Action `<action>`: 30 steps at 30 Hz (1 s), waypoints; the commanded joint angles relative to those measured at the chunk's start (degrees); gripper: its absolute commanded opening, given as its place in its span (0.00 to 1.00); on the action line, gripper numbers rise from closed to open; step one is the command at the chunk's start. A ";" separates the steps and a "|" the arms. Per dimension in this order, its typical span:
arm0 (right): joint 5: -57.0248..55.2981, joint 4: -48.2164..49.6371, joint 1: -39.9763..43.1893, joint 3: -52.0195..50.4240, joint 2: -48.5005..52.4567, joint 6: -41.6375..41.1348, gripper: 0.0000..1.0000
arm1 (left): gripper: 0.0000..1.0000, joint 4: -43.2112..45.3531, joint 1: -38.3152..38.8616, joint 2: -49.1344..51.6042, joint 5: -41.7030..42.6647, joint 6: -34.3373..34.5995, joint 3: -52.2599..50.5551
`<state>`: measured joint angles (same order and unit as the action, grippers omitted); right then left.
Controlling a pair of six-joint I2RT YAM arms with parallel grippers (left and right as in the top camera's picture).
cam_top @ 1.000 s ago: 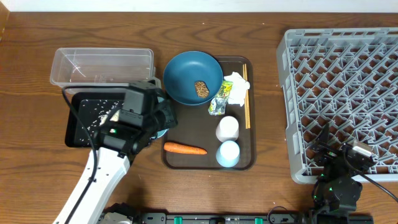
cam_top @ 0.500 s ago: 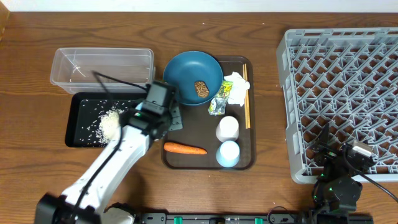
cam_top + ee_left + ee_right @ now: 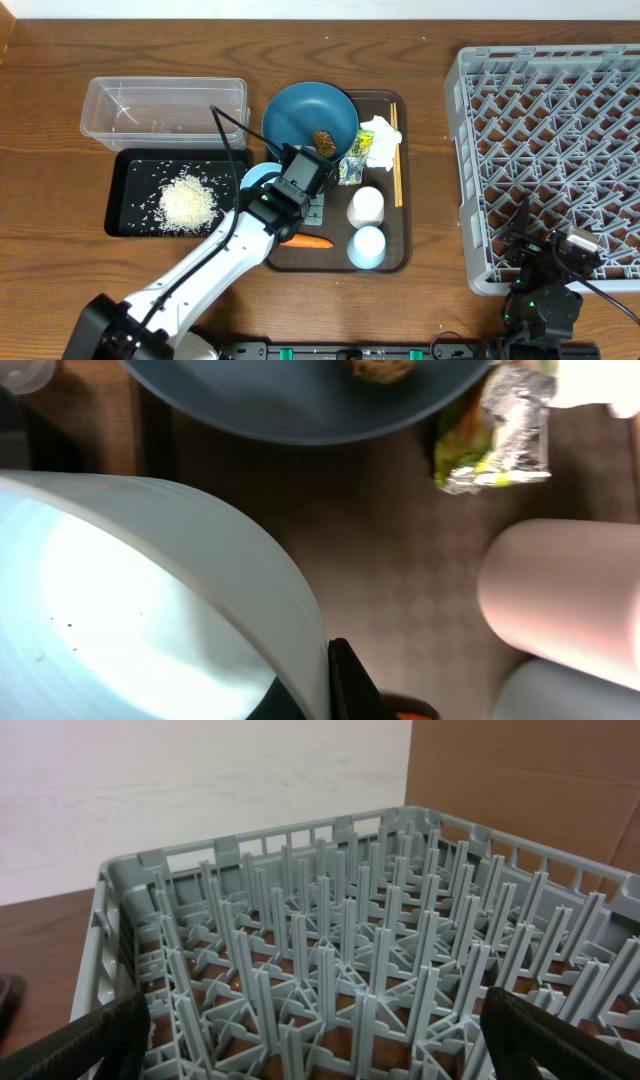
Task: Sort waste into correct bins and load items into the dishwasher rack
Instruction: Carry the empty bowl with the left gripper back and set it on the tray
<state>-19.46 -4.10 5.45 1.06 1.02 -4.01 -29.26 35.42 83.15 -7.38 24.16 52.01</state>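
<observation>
White bowl (image 3: 254,179) hung clamped by its rim in the left pincer (image 3: 276,189). Grey rack (image 3: 463,170) lay far to its right, by the wide-apart right pincer (image 3: 320,1055).

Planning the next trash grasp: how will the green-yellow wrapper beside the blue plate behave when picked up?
The wrapper looks crumpled and foil-like, so it is probably floppy and very light. Its shiny creased surface may be slippery; pinching a fold seems safer. It lies against the tissue, which might drag along.
</observation>
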 commanded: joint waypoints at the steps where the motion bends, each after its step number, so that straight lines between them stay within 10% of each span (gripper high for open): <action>1: 0.42 -0.85 0.15 0.33 -0.09 0.22 0.99 | 0.06 0.87 0.09 3.10 -2.27 0.48 1.03; 30: 0.42 -0.85 0.15 0.33 -0.09 0.20 0.99 | 0.06 8.00 3.93 10.97 3.78 4.66 1.03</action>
<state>-19.46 -4.10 5.45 1.06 1.02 -4.03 -21.80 39.22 93.58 -5.13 27.70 52.01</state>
